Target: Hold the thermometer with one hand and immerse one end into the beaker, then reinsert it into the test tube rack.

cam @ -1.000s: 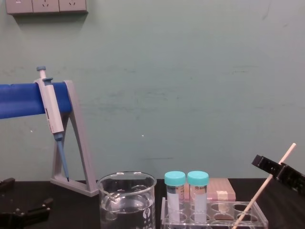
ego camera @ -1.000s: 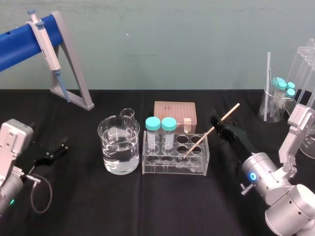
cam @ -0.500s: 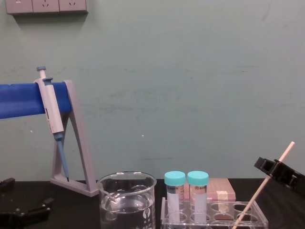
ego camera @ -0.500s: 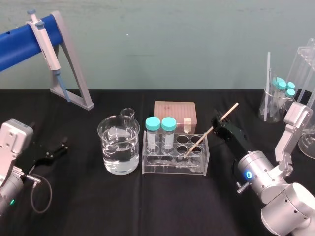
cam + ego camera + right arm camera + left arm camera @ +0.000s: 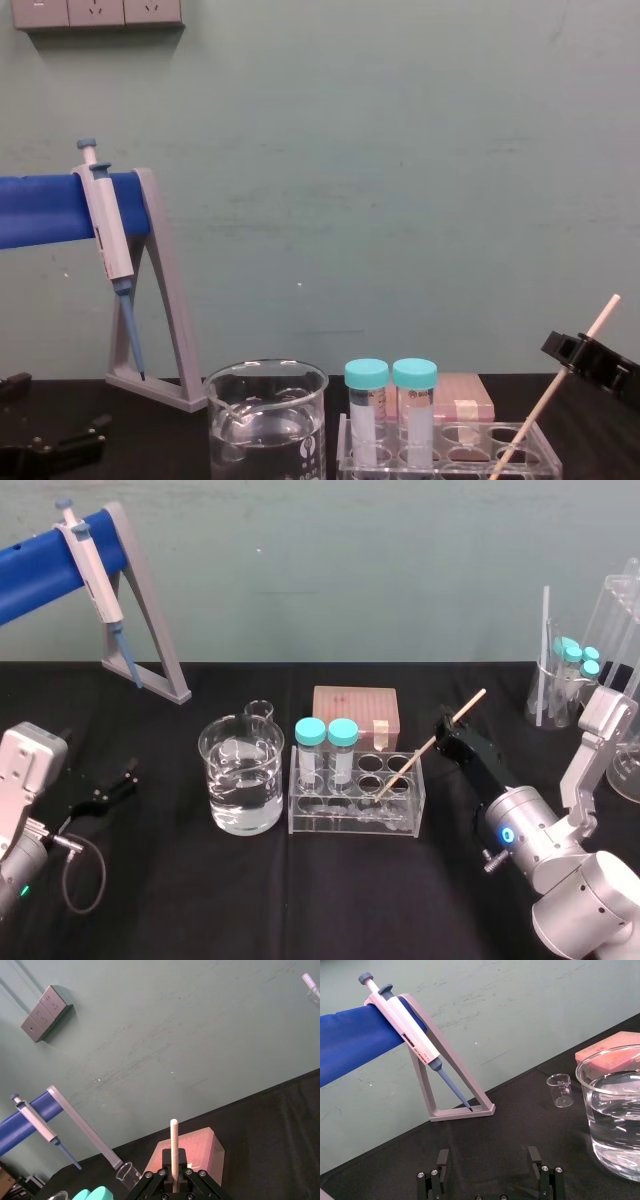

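The thermometer [image 5: 410, 765] is a thin cream-pink rod. It leans to the right, with its lower end in a hole of the clear test tube rack [image 5: 355, 815]. My right gripper [image 5: 446, 727] is shut on its upper part. In the right wrist view the thermometer [image 5: 174, 1145] sticks out from between the closed black fingers [image 5: 161, 1176]. The chest view shows the thermometer [image 5: 540, 410] slanting up past the right gripper [image 5: 590, 362]. The beaker [image 5: 241, 775], more than half full of water, stands just left of the rack. My left gripper [image 5: 487, 1172] rests open at the far left, apart from everything.
Two teal-capped tubes [image 5: 326, 735] stand in the rack's left holes. A pink tip box [image 5: 356, 710] and a tiny beaker [image 5: 260, 710] sit behind them. A grey A-frame stand with a pipette [image 5: 92, 575] is at the back left. Glassware [image 5: 565, 685] crowds the back right.
My right gripper's fingers have closed onto the thermometer's upper part. The thermometer still leans in the rack as before, and the left arm has not moved.
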Available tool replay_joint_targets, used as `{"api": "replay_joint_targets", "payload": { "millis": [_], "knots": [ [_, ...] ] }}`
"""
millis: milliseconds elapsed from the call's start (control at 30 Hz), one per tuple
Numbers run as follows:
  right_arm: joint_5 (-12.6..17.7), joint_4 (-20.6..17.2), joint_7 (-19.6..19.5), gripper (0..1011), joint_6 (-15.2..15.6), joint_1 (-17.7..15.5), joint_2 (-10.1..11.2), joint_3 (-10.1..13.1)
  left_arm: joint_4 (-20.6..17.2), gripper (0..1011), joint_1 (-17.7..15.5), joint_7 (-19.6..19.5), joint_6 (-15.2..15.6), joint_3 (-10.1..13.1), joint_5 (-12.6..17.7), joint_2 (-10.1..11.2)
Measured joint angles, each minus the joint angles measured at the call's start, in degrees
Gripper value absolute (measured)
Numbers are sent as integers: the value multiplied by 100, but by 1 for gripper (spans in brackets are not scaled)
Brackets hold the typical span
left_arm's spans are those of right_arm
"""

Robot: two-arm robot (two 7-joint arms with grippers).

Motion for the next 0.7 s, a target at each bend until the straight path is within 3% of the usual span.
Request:
{"api": "replay_joint_targets", "payload": {
  "millis": [300,700],
  "knots": [
    [-196,-125,39,53,-34,-6,88,-43,0,1004,0,0,0,0,0,0],
    [-1039,-596,191,53,268,121,580,-459,0,1004,0,0,0,0,0,0]
  ]
}}
